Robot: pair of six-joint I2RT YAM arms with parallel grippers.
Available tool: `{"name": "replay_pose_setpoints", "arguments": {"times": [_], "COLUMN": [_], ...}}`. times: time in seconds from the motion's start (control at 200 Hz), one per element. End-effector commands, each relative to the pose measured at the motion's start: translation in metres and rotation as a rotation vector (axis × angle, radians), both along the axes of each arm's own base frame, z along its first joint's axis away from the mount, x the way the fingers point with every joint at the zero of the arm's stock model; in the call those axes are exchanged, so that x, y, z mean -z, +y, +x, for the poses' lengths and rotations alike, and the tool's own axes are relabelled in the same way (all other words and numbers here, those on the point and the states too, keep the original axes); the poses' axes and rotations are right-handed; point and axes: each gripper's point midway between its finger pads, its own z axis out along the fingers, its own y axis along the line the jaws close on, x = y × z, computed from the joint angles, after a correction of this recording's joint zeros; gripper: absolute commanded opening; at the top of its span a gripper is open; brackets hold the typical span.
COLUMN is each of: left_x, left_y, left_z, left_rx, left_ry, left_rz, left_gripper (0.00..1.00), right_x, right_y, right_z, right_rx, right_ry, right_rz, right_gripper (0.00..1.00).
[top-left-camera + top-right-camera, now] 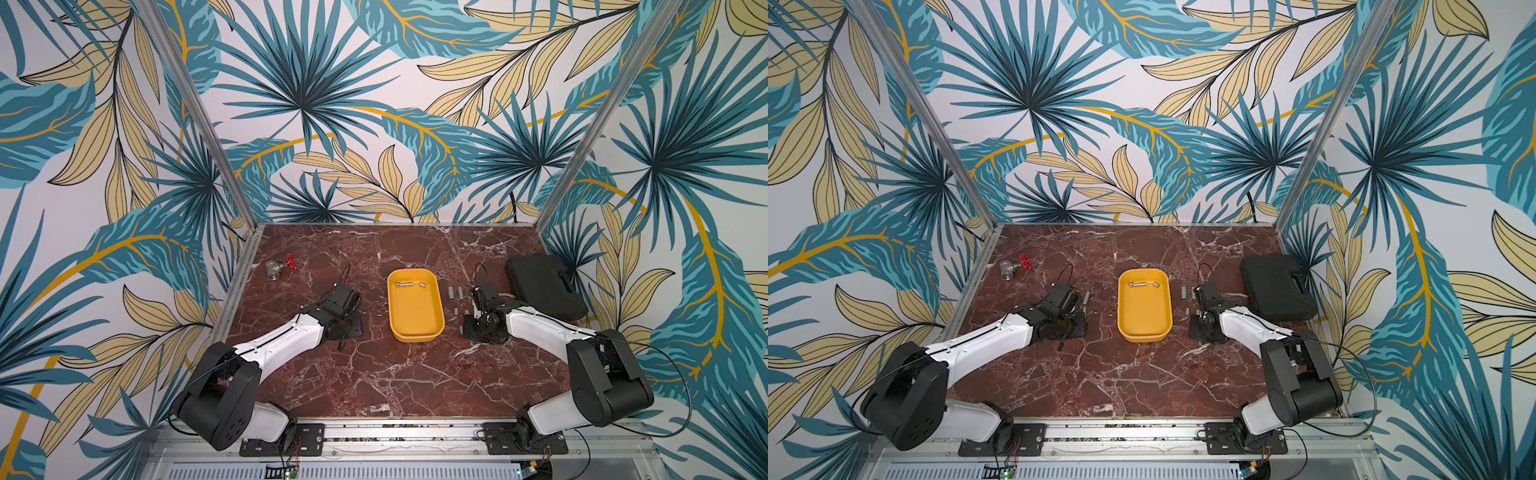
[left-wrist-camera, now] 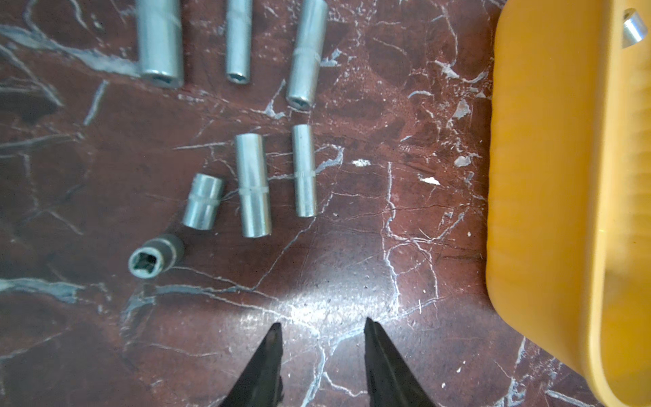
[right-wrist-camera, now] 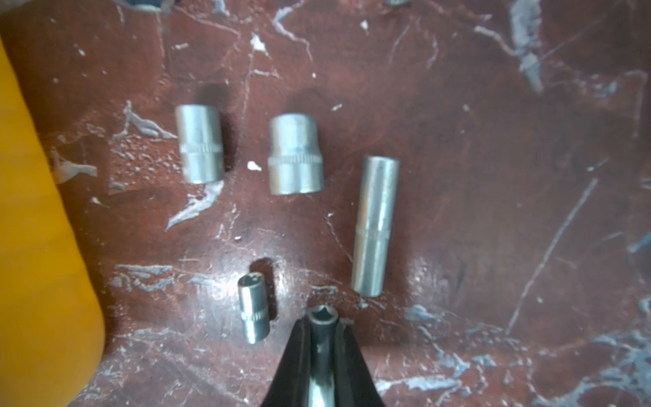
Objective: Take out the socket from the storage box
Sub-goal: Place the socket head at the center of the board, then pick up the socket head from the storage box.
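The right gripper (image 3: 321, 323) is pinching a slim silver steel socket (image 3: 321, 313), long axis along its jaws, over the red marble table (image 3: 493, 176) beside the shallow yellow plastic storage box (image 1: 417, 335), where other sockets (image 1: 410, 284) are lying; the left gripper (image 2: 322, 334) is hovering spread and empty.

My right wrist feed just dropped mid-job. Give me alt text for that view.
The right gripper has its jaws shut on a small socket over the marble tabletop. Four loose sockets lie on it nearby: two stubby, one long, one small. The yellow storage box wall runs alongside them.
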Motion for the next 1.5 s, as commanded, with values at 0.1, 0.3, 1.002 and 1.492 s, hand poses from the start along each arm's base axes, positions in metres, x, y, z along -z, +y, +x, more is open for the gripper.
{"name": "replay_pose_setpoints", "arguments": {"times": [0.1, 0.3, 1.002, 1.492], "left_x": [-0.014, -0.015, -0.077, -0.067], "left_y": [-0.008, -0.009, -0.059, -0.174], "left_z": [0.012, 0.013, 0.050, 0.106], "left_rx": [0.007, 0.011, 0.169, 0.415], "left_ry": [-0.037, -0.040, -0.151, -0.138], "left_rz": [-0.017, -0.018, 0.010, 0.026], "left_gripper": [0.42, 0.42, 0.45, 0.45], "right_x": [0.002, -0.002, -0.074, -0.068], "right_y": [-0.003, -0.003, 0.000, 0.000], "right_z": [0.002, 0.003, 0.004, -0.002], "right_rx": [0.023, 0.020, -0.002, 0.003], "right_ry": [0.004, -0.007, -0.158, -0.150], "right_rz": [-0.007, -0.005, 0.045, 0.053], "right_gripper": [0.15, 0.23, 0.25, 0.25]}}
